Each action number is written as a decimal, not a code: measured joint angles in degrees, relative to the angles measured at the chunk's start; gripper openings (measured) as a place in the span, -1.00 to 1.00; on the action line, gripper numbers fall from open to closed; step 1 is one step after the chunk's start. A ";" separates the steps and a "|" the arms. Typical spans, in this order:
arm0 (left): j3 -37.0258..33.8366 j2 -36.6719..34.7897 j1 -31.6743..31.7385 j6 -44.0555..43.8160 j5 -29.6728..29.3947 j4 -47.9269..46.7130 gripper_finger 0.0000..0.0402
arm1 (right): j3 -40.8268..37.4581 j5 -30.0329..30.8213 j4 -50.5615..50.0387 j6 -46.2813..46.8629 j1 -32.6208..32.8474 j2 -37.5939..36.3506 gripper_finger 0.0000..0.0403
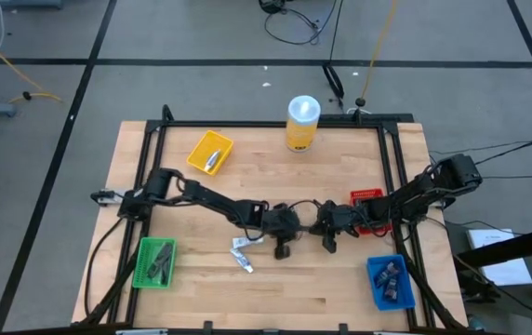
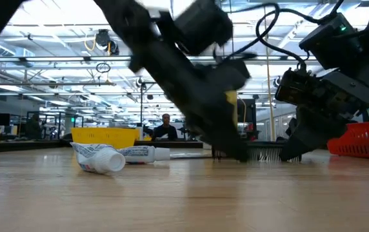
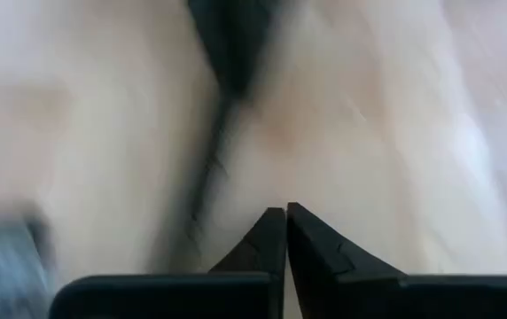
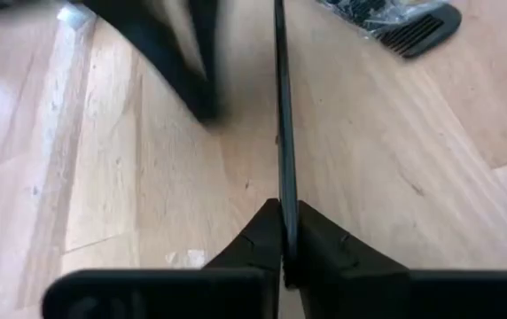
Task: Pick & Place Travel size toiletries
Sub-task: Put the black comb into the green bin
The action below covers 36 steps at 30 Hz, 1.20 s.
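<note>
mid-table, the right gripper (image 4: 282,232) pinches a thin, stiff, light black comb (image 4: 281,115) end-on; the left gripper (image 3: 284,232) is clenched empty.

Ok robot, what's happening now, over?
Right gripper shut on thin black flat comb, mid-table. Left gripper shut, empty, beside it. Two white tubes loose on wooden table.

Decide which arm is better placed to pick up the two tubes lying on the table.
Left. Its gripper sits nearer the tubes, shut on nothing; the right gripper is farther off and clamps a flat black comb.
</note>
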 joint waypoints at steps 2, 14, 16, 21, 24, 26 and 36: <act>-0.17 -2.98 -1.16 1.13 -1.08 -5.25 -0.90 | -0.02 2.10 0.10 -0.99 0.49 0.00 -0.95; 0.12 -9.67 -6.69 5.31 -24.51 -7.38 -0.88 | 2.42 9.53 7.49 -11.96 6.45 0.08 -0.95; 0.13 -9.51 -6.37 5.19 -22.48 -7.34 -0.80 | 3.65 9.69 6.76 -12.88 6.99 0.11 -0.96; 0.17 -9.47 -5.81 2.06 -21.30 -8.39 -0.37 | 4.73 11.15 6.59 -13.81 7.65 0.09 -0.97; 0.15 -9.47 -5.63 1.14 -21.30 -11.64 -0.13 | 4.70 11.16 5.93 -13.83 7.62 0.05 -0.95; 0.15 -9.47 -5.67 0.48 -21.28 -12.97 -0.06 | 4.70 11.22 6.06 -13.83 7.62 0.06 -0.95; 0.19 -9.49 -5.99 -0.33 -19.66 -16.02 -0.56 | 4.70 11.24 6.13 -13.84 7.62 0.04 -0.96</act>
